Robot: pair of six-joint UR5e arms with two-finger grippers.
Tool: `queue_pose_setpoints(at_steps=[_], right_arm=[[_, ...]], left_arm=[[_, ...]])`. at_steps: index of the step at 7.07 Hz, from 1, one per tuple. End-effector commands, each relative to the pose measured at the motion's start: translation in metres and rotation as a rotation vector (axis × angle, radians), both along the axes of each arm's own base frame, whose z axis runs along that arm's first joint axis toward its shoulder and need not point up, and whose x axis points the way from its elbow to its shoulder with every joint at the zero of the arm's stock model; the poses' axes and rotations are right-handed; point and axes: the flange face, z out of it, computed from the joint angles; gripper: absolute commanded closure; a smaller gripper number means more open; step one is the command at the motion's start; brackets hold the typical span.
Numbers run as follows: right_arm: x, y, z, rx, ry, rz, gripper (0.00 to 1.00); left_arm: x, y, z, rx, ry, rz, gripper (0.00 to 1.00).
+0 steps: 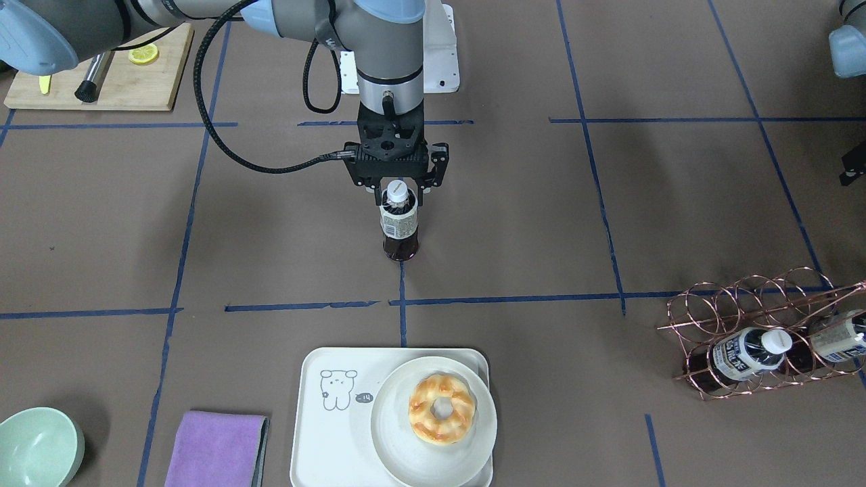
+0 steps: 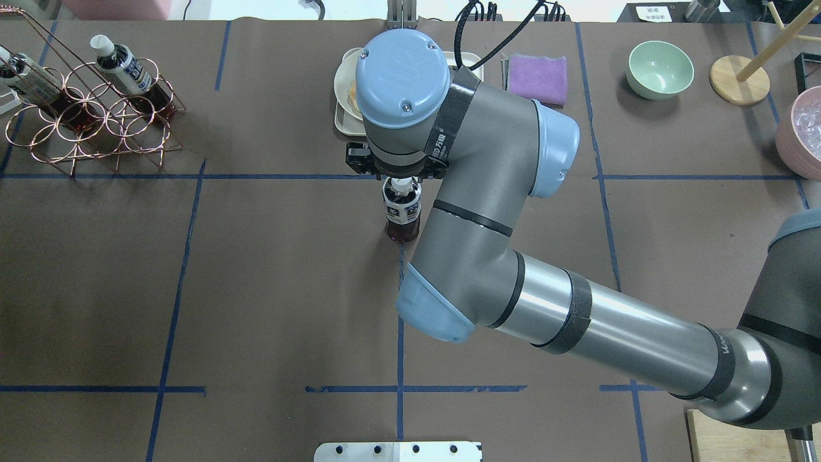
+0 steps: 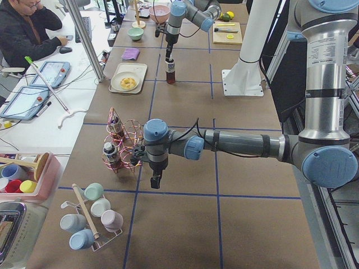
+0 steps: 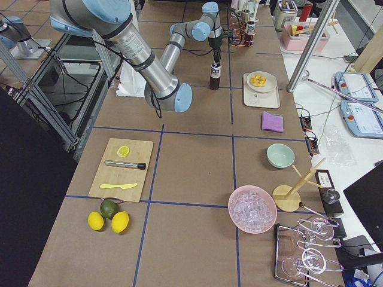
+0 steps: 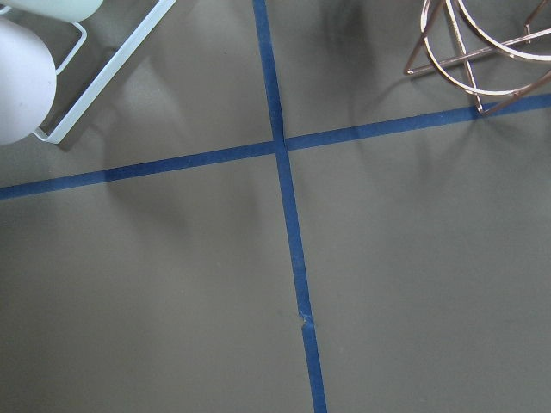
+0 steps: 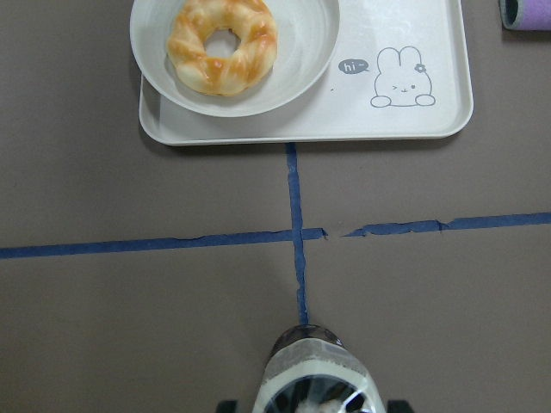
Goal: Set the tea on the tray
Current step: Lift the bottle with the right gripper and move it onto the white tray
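The tea bottle [image 1: 399, 226] stands upright on the brown table at its middle, with a white cap, a pale label and dark liquid. My right gripper [image 1: 400, 195] hangs straight down over it, open, with one finger on each side of the cap and a small gap on both sides. In the right wrist view the bottle's top [image 6: 317, 379] fills the bottom edge. The cream tray [image 1: 325, 439] with the rabbit drawing lies beyond it towards the operators' edge and also shows in the right wrist view [image 6: 430, 112]. My left gripper [image 3: 155, 180] hovers low beside the wire rack; I cannot tell whether it is open or shut.
A round white plate [image 1: 392, 433] with a glazed doughnut [image 1: 442, 409] fills one half of the tray. A copper wire rack [image 1: 758, 318] holds two more bottles. A purple cloth [image 1: 216, 450], a green bowl [image 1: 37, 450] and a wooden cutting board [image 1: 122, 84] lie near the edges.
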Motion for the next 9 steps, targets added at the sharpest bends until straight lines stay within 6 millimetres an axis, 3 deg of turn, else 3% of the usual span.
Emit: queue_pose_setpoints(at_steps=[1,2,4,5,7,9], right_arm=[[0.002,0.002,0.001,0.000,-0.002,-0.001,0.35],[0.002,0.001,0.002,0.000,-0.001,0.000,0.41],[0.002,0.002,0.002,-0.002,0.000,-0.001,0.90],[0.005,0.004,-0.002,-0.012,0.012,-0.003,1.00],[0.036,-0.004,-0.015,-0.026,-0.006,0.010,1.00],[0.071,-0.039,-0.017,0.022,0.009,0.035,1.00]], left_arm=[[0.000,0.000,0.000,0.000,0.000,-0.001,0.00],[0.000,0.000,0.000,0.000,0.000,-0.001,0.00],[0.000,0.000,0.000,-0.001,0.000,-0.002,0.00],[0.000,0.000,-0.001,-0.001,0.002,-0.002,0.00],[0.000,-0.001,-0.002,0.001,0.002,-0.003,0.00],[0.000,-0.001,-0.008,0.011,0.003,-0.005,0.00]])
